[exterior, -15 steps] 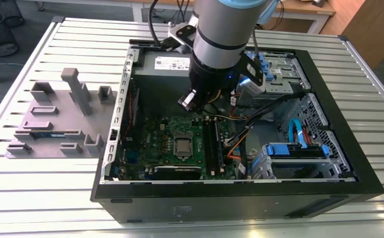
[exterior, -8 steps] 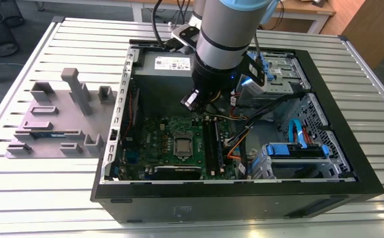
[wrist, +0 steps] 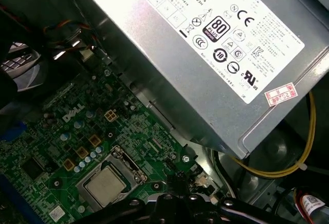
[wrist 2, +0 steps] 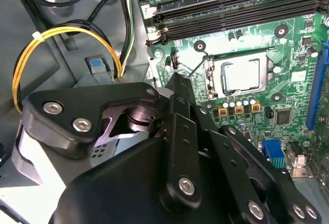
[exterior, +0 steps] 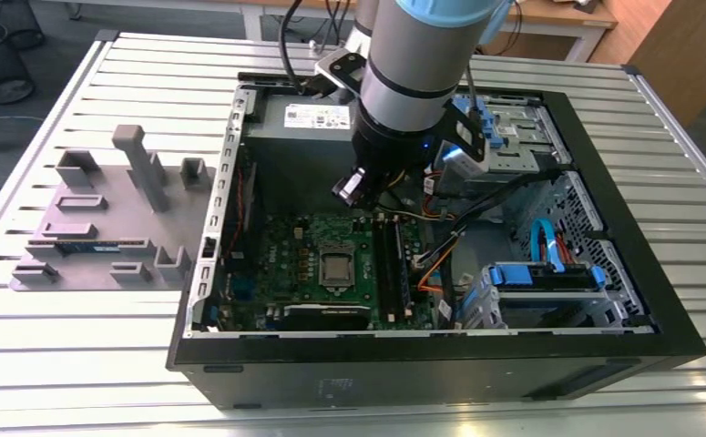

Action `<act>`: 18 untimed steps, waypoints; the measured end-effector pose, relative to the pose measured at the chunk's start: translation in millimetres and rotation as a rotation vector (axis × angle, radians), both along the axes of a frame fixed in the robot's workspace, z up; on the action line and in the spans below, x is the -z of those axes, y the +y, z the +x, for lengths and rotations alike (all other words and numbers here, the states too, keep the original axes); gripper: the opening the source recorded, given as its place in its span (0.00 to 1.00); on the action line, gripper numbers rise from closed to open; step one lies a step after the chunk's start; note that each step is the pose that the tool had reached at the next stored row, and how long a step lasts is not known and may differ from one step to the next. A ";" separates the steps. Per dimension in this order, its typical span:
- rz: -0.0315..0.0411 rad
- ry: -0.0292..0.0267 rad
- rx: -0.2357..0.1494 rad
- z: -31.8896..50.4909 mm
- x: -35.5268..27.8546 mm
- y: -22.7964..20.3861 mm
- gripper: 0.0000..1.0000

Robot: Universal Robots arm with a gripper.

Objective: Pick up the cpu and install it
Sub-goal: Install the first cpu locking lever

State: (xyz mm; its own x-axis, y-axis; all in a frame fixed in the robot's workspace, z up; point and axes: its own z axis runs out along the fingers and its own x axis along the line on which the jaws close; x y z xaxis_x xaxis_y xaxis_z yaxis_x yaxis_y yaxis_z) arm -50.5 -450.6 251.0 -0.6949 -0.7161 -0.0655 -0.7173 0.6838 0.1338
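Hovering inside the open PC case [exterior: 207,273], the gripper [wrist 2: 177,82] sits above the green board [exterior: 291,264], between the grey power-supply box [wrist: 216,54] and the socket [wrist 2: 239,75]. Its fingers look pressed together w/ nothing between them, so closed and empty as far as the second wrist view shows; the tip is just beside the socket's corner, not over its middle. The cpu [wrist 2: 241,75] lies flat inside the socket frame, silvery top up, also visible in the first wrist view [wrist: 105,185] and in the exterior view [exterior: 334,266]. So the chip appears already seated; whether the retention frame and its thin lever [wrist 2: 198,67] are locked down I can't tell. Beyond the socket, on the side away from the power-supply box's far end, run the long dark memory slots [wrist 2: 241,8]. Yellow and black cables [wrist 2: 61,34] loop close to the gripper body, nr the case wall. Off the case, on the slatted table [exterior: 86,346], stands a grey parts holder [exterior: 97,228]. Risks, as a judgement: any sideways drift could snag the cable loop, or knock the lever or small caps [wrist 2: 236,103] beside the socket; pressing down off-centre could tilt the chip and damage the contacts beneath.
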 end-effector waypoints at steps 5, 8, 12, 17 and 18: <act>-0.0001 0.0000 0.000 0.0 0.3 0.0 0.11; 0.0000 0.0000 0.000 0.0 0.6 0.1 0.11; 0.0000 0.0000 0.000 0.2 1.7 1.2 0.11; -0.0001 0.0000 0.000 0.2 3.9 2.3 0.11; -0.0002 0.0000 0.000 0.2 4.7 2.7 0.11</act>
State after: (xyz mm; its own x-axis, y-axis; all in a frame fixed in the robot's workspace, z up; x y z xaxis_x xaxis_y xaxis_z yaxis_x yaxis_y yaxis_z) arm -50.3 -447.9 246.3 -0.6950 -0.7161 -0.0654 -0.7172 0.6839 0.1337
